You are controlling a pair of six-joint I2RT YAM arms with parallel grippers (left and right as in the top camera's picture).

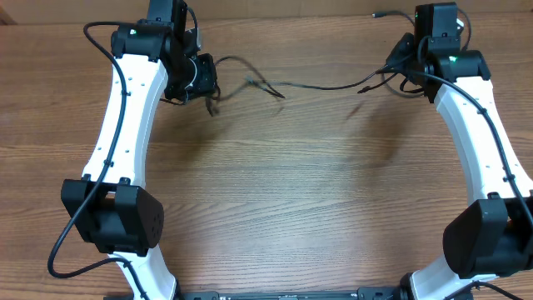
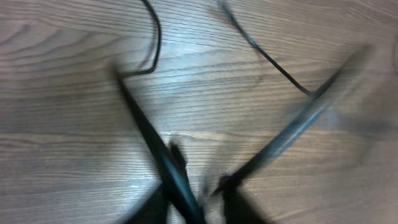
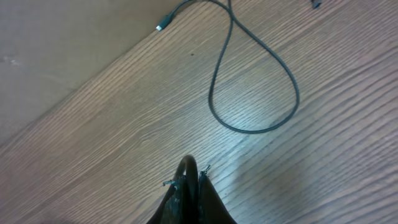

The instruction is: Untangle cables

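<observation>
Cables lying stretched across the far table between both arms, left gripper showing blurred, standing partly open over crossing strands, right gripper pressing fully closed, possibly gripping something thin

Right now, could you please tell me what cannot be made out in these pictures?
Left wrist view: motion blur smears the cables and the left tool; grip unclear.
Right wrist view: the right tool is shut; anything pinched is too small to tell. The cable loop leaves the top edge.
Overhead: the left arm and right arm cover their tools' tips.
</observation>
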